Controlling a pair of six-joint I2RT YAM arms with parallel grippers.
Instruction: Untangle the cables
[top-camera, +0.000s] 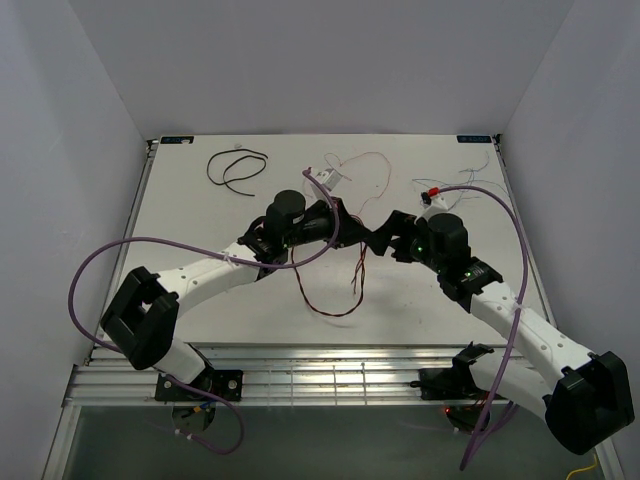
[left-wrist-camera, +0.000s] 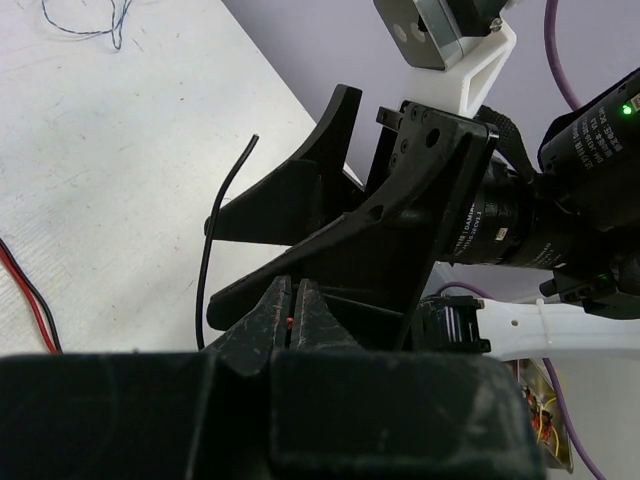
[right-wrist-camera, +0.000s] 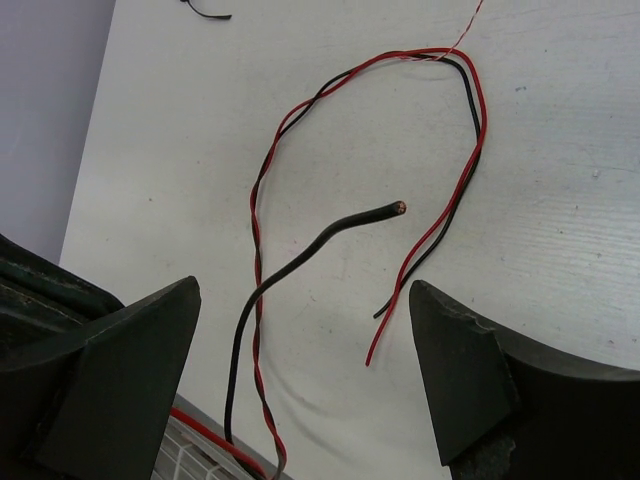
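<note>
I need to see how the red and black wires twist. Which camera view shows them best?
The right wrist view: the red and black wires fill it, twist and loose ends clear. The top view shows only a thin loop; the left wrist view, a short piece at its edge.

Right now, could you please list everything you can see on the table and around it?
Black cable: one, black, looped, table's far left.
Red-and-black pair: one, twisted, table centre, near the pincers.
Black wire: one, black with copper tip, beside that pair.
Pink wire: one, pale pink, far centre.
Blue-grey wire: count unclear, pale, far right.
Small red part: one, red, far right.
Table: one, white.
Purple hoses: two, purple, one along each arm.
Left pincer: one, black, shut, red speck between its tips.
Right pincer: one, black, open, above the pair.
</note>
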